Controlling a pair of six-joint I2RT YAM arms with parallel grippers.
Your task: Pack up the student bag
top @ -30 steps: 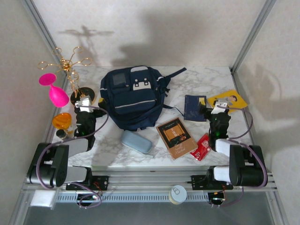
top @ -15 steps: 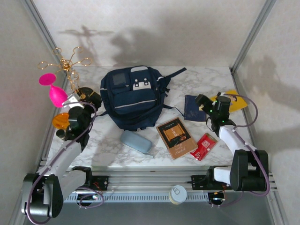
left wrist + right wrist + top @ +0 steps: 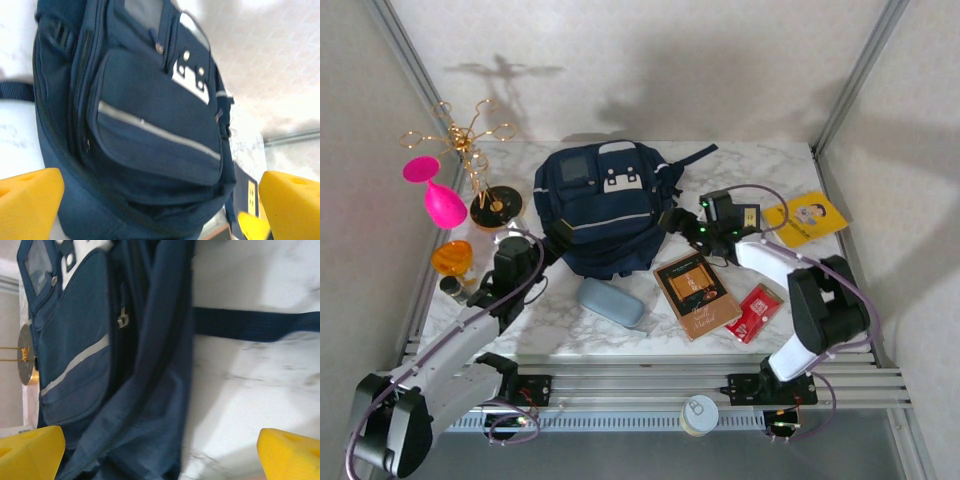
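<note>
While the navy student bag (image 3: pixel 605 205) lies front-up toward the back middle of the marble tabletop (image 3: pixel 760 165), the left gripper (image 3: pixel 160 202) faces its left flank and the right gripper (image 3: pixel 160 451) its right flank, near a strap (image 3: pixel 255 324). Both claws are spread wide, gripping nothing.

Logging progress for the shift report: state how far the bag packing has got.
Done: nothing visibly packed; the student bag looks zipped shut. In hand: nothing; left end effector and right end effector sit open at its sides. Left: the grey case, brown book, red packet and yellow card lie on the table.
</note>
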